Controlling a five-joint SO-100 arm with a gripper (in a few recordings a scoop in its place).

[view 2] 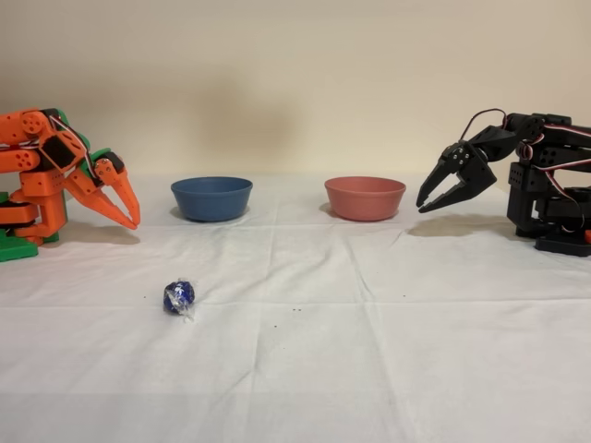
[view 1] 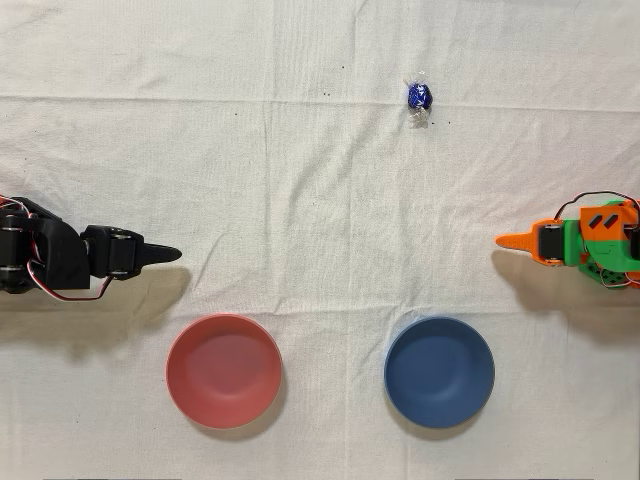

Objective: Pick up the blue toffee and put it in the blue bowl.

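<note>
The blue toffee [view 1: 418, 96] [view 2: 178, 296] lies alone on the white cloth, its clear wrapper ends sticking out. The blue bowl [view 1: 439, 371] [view 2: 211, 197] stands empty on the cloth. My orange gripper [view 1: 503, 240] [view 2: 133, 220] is folded back at the right edge of the overhead view, with its fingertips together and nothing between them. In that view it hangs well clear of the toffee, which lies up and to the left, and of the bowl, which lies down and to the left.
A pinkish-red bowl [view 1: 223, 370] [view 2: 365, 197] stands empty beside the blue one. The idle black arm [view 1: 60, 258] [view 2: 517, 175] rests at the opposite side. A white cloth [view 1: 320, 200] covers the table.
</note>
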